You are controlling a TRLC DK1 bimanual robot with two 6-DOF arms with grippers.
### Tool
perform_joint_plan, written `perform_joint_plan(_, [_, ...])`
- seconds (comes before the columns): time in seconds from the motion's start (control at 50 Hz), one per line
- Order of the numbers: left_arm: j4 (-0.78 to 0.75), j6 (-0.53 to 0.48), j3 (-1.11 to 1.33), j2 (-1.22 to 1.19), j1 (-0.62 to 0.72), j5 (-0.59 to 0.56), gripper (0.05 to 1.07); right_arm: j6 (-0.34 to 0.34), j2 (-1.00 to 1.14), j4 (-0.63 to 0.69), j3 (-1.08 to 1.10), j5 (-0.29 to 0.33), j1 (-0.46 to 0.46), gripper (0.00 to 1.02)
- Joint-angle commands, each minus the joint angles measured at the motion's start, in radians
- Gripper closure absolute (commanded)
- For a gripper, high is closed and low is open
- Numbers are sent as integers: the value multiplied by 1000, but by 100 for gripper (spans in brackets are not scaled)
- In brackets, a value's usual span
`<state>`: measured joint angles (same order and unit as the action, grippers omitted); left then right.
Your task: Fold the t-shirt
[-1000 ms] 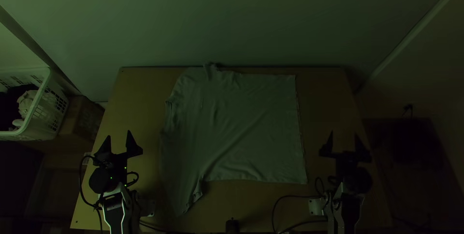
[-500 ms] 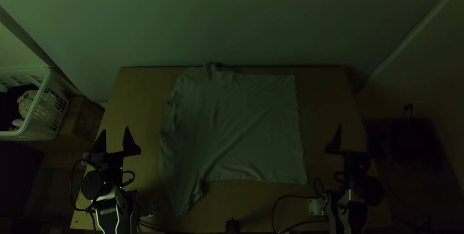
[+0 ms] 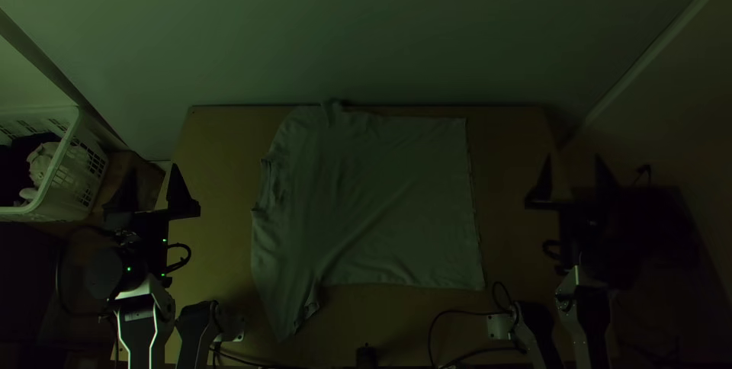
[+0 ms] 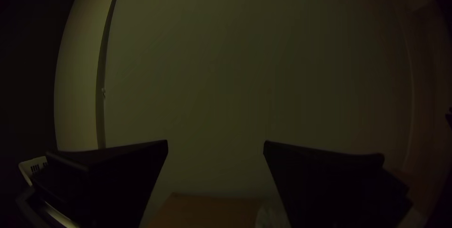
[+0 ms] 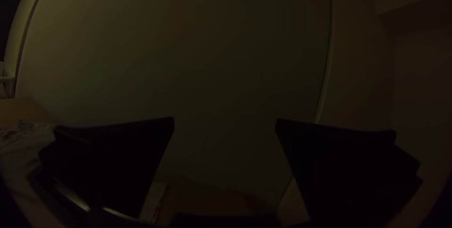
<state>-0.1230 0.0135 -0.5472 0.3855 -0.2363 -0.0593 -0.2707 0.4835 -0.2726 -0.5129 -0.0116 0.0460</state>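
The black left gripper (image 3: 154, 168) and right gripper (image 3: 573, 157), their wide flat fingers spread apart, were near the side edges of a light wooden table (image 3: 221, 140). Between lay a grey cloth T-shirt (image 3: 374, 209), spread, likely soft and light, best pinched at its hem corners. Beyond the far edge rose a pale wall (image 3: 366, 33).

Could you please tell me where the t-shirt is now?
In the top view, the t-shirt lies on the table between the left gripper and right gripper.

the left end effector (image 3: 154, 167) and right end effector (image 3: 573, 156) stand well apart, each with black fingers (image 3: 180, 192) spread wide.
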Motion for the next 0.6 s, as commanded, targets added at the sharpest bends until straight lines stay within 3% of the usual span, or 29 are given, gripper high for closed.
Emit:
perform_joint_plan(0.0, [-67, -17, -96, 131, 5, -4, 10, -10, 110, -20, -107, -11, -8, 3])
perform_joint_plan(0.32, [-84, -38, -431, 474, 55, 10, 10, 21, 438, -20, -407, -31, -14, 3])
perform_joint_plan(0.58, [-23, -37, -701, 721, 117, 23, 10, 51, 670, 7, -635, -117, -87, 3])
